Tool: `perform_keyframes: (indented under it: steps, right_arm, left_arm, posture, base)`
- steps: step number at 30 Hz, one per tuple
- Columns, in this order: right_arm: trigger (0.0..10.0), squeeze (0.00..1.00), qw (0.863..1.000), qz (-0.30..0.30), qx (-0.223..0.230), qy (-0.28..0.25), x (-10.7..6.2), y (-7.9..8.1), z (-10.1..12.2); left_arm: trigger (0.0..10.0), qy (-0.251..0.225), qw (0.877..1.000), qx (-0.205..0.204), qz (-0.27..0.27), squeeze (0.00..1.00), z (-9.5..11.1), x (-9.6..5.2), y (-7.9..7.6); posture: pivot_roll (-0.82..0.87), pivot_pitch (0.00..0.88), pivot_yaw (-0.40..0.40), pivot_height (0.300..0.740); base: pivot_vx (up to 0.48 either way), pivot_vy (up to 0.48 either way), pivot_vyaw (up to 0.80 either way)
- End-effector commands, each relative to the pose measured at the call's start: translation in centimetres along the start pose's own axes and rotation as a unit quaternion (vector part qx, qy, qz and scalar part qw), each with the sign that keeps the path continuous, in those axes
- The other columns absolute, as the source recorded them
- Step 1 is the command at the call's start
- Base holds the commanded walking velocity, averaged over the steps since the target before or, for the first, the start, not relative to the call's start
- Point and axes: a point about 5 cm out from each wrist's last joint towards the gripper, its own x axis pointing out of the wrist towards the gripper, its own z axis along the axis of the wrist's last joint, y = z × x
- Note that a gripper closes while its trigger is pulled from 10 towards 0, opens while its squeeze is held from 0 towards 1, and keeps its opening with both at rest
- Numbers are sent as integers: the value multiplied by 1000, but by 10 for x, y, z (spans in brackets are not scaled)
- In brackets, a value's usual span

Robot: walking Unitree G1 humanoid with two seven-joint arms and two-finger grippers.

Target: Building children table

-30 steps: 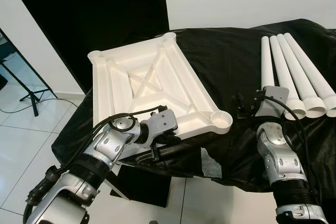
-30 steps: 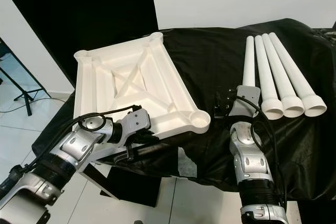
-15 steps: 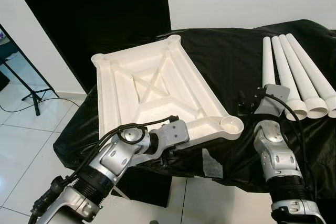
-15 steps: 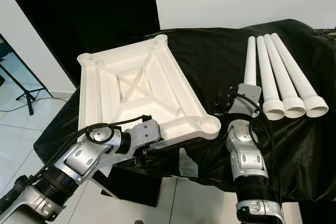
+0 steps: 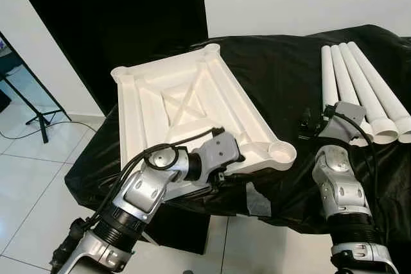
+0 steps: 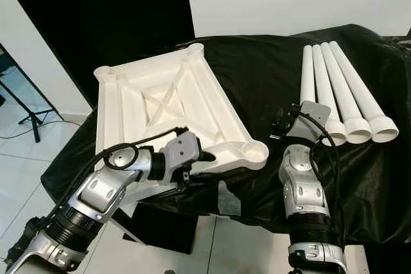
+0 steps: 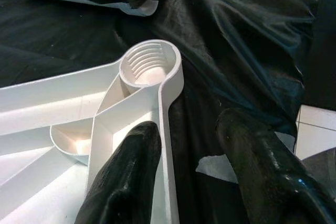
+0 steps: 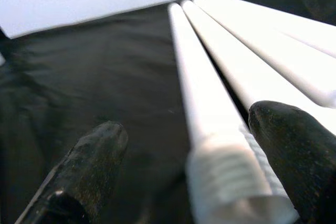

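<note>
The white tabletop (image 5: 186,113) lies upside down on the left of the black-draped table (image 5: 276,75), its near rim between the part-open fingers of the left end effector (image 7: 181,169). The right end effector (image 8: 178,166) has advanced to the four white legs (image 5: 359,88) at the right, open astride the nearest leg's threaded end, so a leg pickup looks next.

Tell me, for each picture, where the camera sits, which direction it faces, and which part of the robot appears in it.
Left eye, right eye: on the head, looking forward and down at the upturned white tabletop and four white legs on black cloth; both silver arms show.
Left wrist: along the left gripper, open astride the tabletop's rim, facing a threaded corner socket.
Right wrist: along the open right gripper, around the nearest leg's threaded end.
Shared: that corner socket also appears from the head.
</note>
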Motion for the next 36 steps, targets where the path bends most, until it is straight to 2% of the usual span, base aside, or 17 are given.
perform_keyframes:
  steps: [1, 2, 5, 9, 17, 29, 30, 31, 32, 33, 34, 36]
  right_arm:
    - [10000, 0, 1000, -7, 0, 17, 0, 0, -2]
    - [10000, 0, 999, -16, -4, 38, 2, -5, -6]
    - [10000, 0, 997, -2, -4, 73, 4, -6, -15]
    - [10000, 0, 996, 10, -1, 94, 7, -5, -19]
    - [10000, 0, 993, 28, -4, 115, 17, 1, -18]
    - [10000, 0, 989, 45, -2, 143, 25, 8, -26]
    - [7569, 0, 988, 48, -1, 146, 26, 9, -27]
    - [7569, 0, 988, 48, -1, 146, 26, 9, -27]
    - [6980, 0, 987, 50, 5, 151, 26, 11, -28]
    - [2235, 0, 987, 53, 8, 153, 26, 13, -29]
    - [2235, 0, 987, 53, 8, 153, 26, 13, -29]
    - [0, 0, 986, 57, 15, 157, 26, 16, -30]
  left_arm:
    - [10000, 0, 996, -14, 88, 0, -3, -5, 8]
    - [10000, -8, 994, -27, 108, 0, -3, -5, 7]
    - [10000, -12, 991, -29, 131, 0, -5, -6, 5]
    - [10000, -17, 988, -43, 145, 0, -4, -6, 6]
    - [10000, -24, 983, -59, 173, 0, -3, -6, 6]
    - [10000, -16, 975, -53, 215, 0, -5, -13, 7]
    - [10000, -16, 974, -53, 218, 0, -5, -13, 7]
    - [10000, -16, 974, -53, 218, 0, -5, -13, 7]
    - [10000, -15, 973, -55, 222, 0, -5, -13, 8]
    - [10000, -13, 972, -53, 227, 0, -5, -14, 8]
    - [10000, -13, 972, -53, 227, 0, -5, -14, 8]
    - [10000, -11, 971, -53, 231, 0, -6, -15, 9]
  posture:
    - [-10, 0, 76, 740]
    - [-10, 0, 65, 740]
    - [-6, 0, 54, 740]
    - [-2, 0, 43, 740]
    - [13, 0, 21, 740]
    - [54, 0, -8, 740]
    - [55, 0, -8, 740]
    - [55, 0, -8, 740]
    - [58, 0, -10, 740]
    - [62, 0, -13, 740]
    - [62, 0, -13, 740]
    - [64, 0, -16, 740]
  base:
    - [0, 0, 0]
    - [0, 0, 0]
    - [0, 0, 0]
    - [0, 0, 0]
    - [0, 0, 0]
    - [0, 0, 0]
    - [0, 0, 0]
    - [0, 0, 0]
    - [0, 0, 0]
    - [0, 0, 0]
    - [0, 0, 0]
    - [0, 0, 0]
